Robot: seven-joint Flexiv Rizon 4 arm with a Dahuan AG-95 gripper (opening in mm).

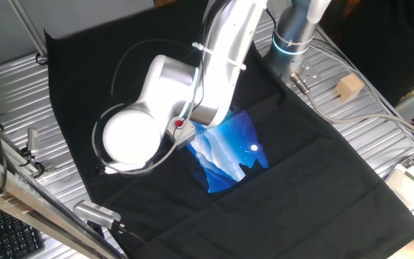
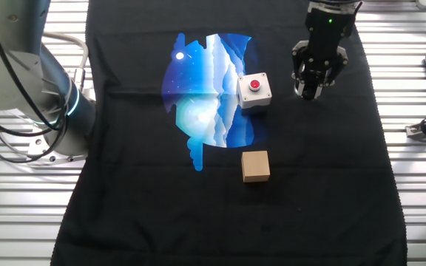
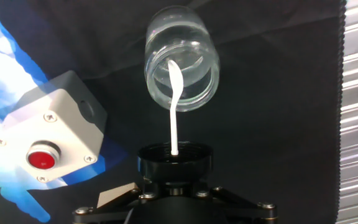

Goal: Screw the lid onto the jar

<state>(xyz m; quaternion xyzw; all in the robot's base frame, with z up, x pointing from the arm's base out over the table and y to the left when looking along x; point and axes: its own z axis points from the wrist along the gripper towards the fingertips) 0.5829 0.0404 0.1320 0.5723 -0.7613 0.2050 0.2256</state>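
A black cloth (image 2: 324,192) with a blue printed patch covers the ridged metal table (image 2: 420,185). The gripper (image 2: 310,90) hangs above the cloth, its fingers clamped on the lid (image 3: 174,160), a black cap seen edge-on in the hand view. Just beyond the lid stands the jar (image 3: 182,59), clear and open-mouthed, with a white spoon (image 3: 174,109) reaching towards it from the lid. The white box with a red button (image 2: 254,90) sits beside the gripper; a wooden cube (image 2: 256,165) lies further off.

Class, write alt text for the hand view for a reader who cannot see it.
A black lid sits at the gripper, just short of a clear open jar on black cloth. A white box with a red button stands to the left.
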